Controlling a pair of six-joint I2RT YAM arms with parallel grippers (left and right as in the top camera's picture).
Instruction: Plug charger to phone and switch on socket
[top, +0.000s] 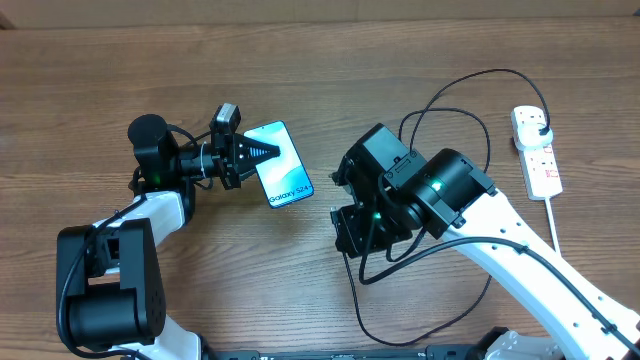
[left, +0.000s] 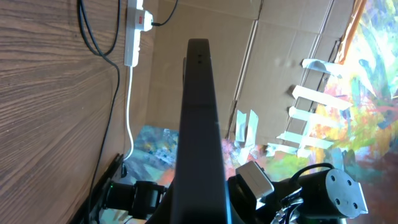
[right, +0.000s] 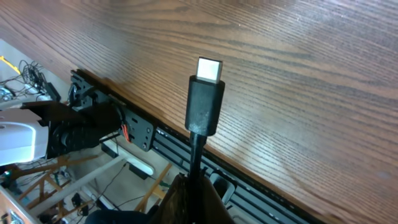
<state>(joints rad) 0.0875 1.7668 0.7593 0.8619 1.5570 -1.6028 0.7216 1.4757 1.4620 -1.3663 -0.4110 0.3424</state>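
Observation:
The phone (top: 285, 170) shows a bright blue screen with dark "Galaxy" text, and it is held up off the table. My left gripper (top: 266, 152) is shut on its left end. In the left wrist view the phone (left: 199, 118) appears edge-on as a dark bar rising from my left gripper (left: 199, 214). My right gripper (right: 194, 190) is shut on the charger just below its connector (right: 204, 99), whose metal tip points away over the table. The charger cable (top: 455, 92) loops across to the black plug (top: 540, 126) seated in the white socket (top: 538, 155).
The socket (left: 133, 37) lies at the far right with its white cord (top: 553, 225) trailing toward the front edge. A slack cable loop (top: 425, 335) lies by the front edge under my right arm. The table's front rail (right: 186, 146) shows close below the connector.

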